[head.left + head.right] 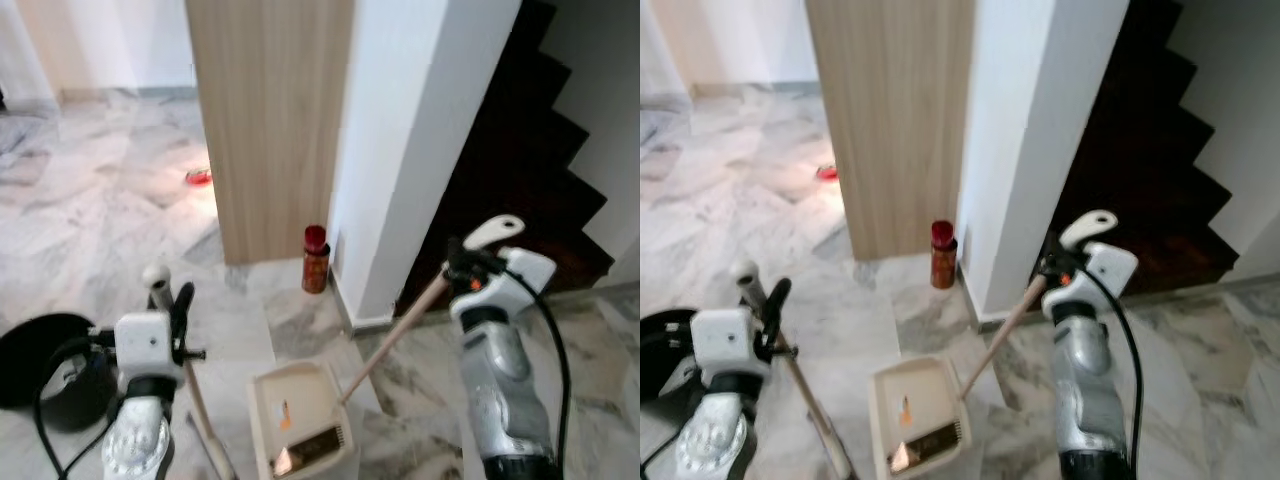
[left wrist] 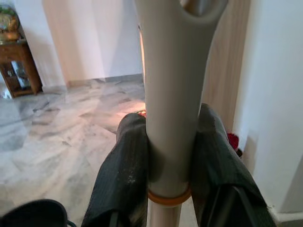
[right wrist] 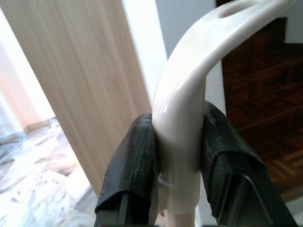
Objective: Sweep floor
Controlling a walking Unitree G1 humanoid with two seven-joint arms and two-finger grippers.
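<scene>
dustpan handle (image 1: 395, 335) slanting up-right from dustpan (image 1: 300, 418) to right fingers (image 3: 130, 163)

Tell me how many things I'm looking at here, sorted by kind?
Cleaning tools: 2, a beige plastic dustpan on a long handle and a grey-handled broom
Red canisters: 1, the red-capped canister on the marble floor
Black round objects: 1, black round object, identity unclear
Robot hands: 2, left hand, right hand
Total: 6

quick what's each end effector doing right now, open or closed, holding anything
Left end effector: closed on the broom handle.
Right end effector: closed on the dustpan handle, with the dustpan on the floor ahead.
</scene>
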